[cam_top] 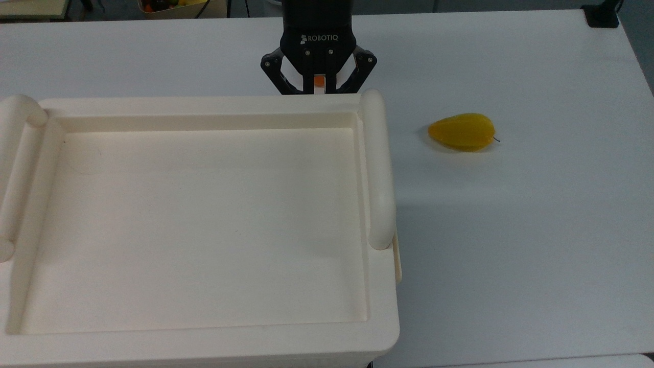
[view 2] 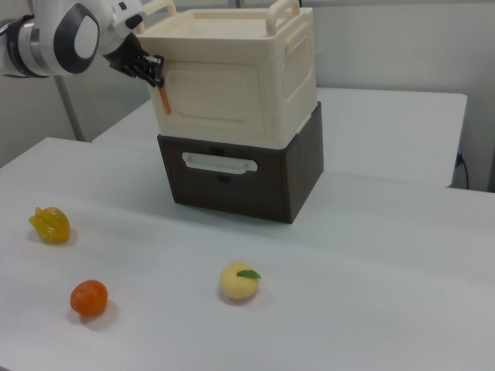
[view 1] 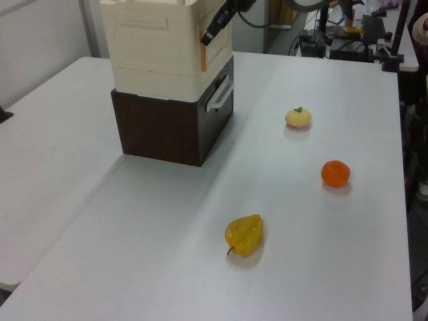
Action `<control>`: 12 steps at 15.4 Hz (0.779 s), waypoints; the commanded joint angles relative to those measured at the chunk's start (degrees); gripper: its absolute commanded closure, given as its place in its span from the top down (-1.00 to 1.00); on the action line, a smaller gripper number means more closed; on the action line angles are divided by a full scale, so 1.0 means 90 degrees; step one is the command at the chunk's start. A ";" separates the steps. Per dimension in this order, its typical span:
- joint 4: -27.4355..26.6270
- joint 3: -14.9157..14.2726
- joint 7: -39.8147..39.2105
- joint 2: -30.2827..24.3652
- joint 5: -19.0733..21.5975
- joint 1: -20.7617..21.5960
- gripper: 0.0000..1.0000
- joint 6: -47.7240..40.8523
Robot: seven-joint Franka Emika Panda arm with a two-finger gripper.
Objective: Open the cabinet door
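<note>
My gripper (cam_top: pixel 319 88) is pinched nearly shut on the orange tab (view 2: pixel 164 100) at the cabinet door (view 2: pixel 213 97) edge. The grasp looks made; next I judge a steady pull outward to swing the door off the cabinet (cam_top: pixel 204 225).

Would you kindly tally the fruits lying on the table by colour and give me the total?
Yellow, ridged fruit: 1
Orange fruit: 1
Pale yellow fruit with a green leaf: 1
Total: 3
</note>
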 commanded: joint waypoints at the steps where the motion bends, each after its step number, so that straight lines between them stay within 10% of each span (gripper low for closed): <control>1: -0.0093 -0.0032 0.0156 -0.0275 -0.0087 0.0013 -0.78 -0.0847; 7: -0.0102 -0.0032 0.0166 -0.0471 -0.0028 0.0023 -0.65 -0.1454; 12: -0.0044 -0.0032 0.0107 -0.0695 0.0020 -0.0026 0.41 -0.2663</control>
